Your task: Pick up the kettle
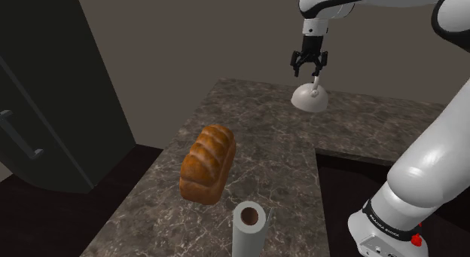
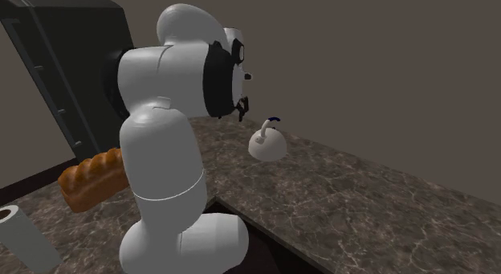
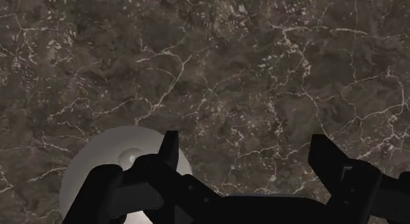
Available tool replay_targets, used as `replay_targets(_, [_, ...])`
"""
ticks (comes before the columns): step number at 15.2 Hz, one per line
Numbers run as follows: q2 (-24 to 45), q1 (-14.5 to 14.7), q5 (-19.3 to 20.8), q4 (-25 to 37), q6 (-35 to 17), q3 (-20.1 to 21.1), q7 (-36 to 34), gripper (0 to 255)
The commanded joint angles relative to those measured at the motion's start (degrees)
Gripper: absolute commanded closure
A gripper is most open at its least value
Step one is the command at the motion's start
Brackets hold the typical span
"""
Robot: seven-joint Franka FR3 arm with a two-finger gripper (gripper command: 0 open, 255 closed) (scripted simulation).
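Gripper [image 1: 309, 65] spread wide, clasping nothing. Just below it, white kettle [image 1: 309, 98] upright on counter [image 1: 256, 142], under one finger [image 3: 167, 150] rather than between both. Handle perhaps touching fingertips; hard to tell. Bread [image 1: 209, 162] well apart.

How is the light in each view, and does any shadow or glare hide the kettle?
Shoulder view: dim, even light; the white kettle stands out on the dark counter, without glare. Second exterior view: the white arm is the brightest thing; the kettle is unshadowed beside it. Wrist view: the open black gripper covers part of the kettle.
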State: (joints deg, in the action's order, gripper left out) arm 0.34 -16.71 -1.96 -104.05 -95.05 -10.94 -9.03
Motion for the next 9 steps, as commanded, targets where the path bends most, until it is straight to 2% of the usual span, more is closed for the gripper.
replay_targets(1, [3.74,-1.36,-1.2,3.26,0.17,-1.34,-1.02,0])
replay_targets(9, [16.88,-7.81,-6.75,15.39,2.18,-6.13,-4.71,0])
